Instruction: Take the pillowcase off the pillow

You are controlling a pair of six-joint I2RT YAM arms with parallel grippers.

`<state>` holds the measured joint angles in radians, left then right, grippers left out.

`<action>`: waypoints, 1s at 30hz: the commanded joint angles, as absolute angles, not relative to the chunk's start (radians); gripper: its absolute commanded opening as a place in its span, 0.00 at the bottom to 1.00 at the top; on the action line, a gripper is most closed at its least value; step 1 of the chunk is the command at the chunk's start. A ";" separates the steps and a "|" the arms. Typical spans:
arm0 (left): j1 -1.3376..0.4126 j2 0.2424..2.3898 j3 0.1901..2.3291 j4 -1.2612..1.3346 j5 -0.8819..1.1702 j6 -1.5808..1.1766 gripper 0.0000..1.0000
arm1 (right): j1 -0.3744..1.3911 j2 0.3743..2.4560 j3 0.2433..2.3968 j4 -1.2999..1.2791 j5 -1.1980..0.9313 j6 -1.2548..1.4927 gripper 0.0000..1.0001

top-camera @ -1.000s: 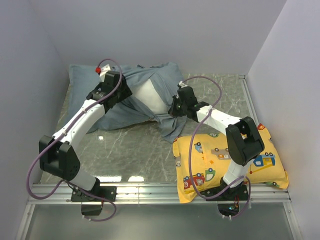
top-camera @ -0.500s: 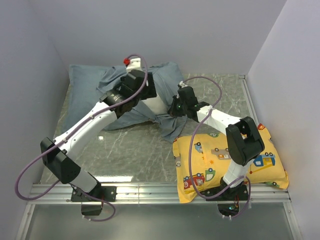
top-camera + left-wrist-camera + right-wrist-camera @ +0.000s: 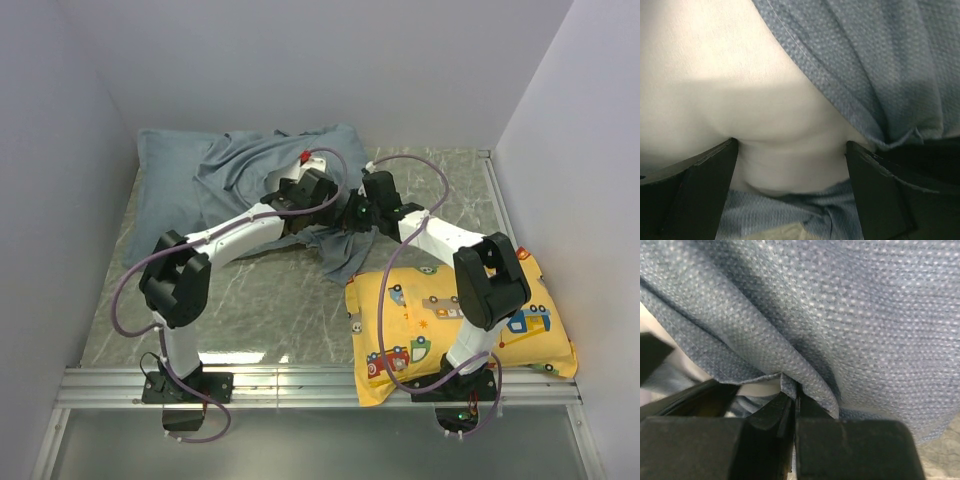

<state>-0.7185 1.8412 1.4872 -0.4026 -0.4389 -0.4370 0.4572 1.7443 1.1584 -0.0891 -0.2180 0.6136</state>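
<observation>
The grey-blue pillowcase [image 3: 215, 175] lies crumpled at the back left of the table. In the top view its cloth and my left arm hide the white pillow. In the left wrist view the pillow [image 3: 740, 90] fills the frame, with the pillowcase's edge [image 3: 855, 75] folded back on the right. My left gripper [image 3: 792, 167] is open, and its fingers [image 3: 700, 185] straddle a bulge of pillow. In the top view it [image 3: 305, 222] sits at the case's opening. My right gripper [image 3: 796, 392] is shut on a fold of pillowcase [image 3: 850, 315]. It [image 3: 352, 215] sits right beside the left gripper.
A yellow cartoon-vehicle pillow [image 3: 460, 320] lies at the front right, under the right arm's base and elbow. Walls close in the table on the left, back and right. A metal rail [image 3: 320, 385] runs along the near edge. Bare marble tabletop [image 3: 260, 310] shows at the front centre.
My left arm has swung right and down from the back of the pillowcase to its opening, next to the right gripper. The right gripper has kept its hold and barely moved.
</observation>
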 commanded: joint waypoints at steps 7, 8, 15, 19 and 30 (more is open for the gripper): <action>-0.718 1.980 1.612 -0.434 -0.626 -0.482 0.43 | 0.449 1.710 1.157 -0.089 -0.216 0.618 0.00; -0.716 1.983 1.623 -0.439 -0.629 -0.486 0.17 | 0.451 1.706 1.160 -0.103 -0.207 0.615 0.00; -0.649 1.953 1.727 -0.546 -0.674 -0.572 0.00 | 0.446 1.704 1.163 -0.167 -0.081 0.560 0.00; -0.536 1.887 1.767 -0.566 -0.551 -0.615 0.00 | 0.423 1.700 1.138 -0.178 -0.037 0.555 0.00; -0.333 1.672 1.805 -0.569 -0.200 -0.604 0.00 | 0.359 1.762 1.183 -0.224 0.066 0.526 0.00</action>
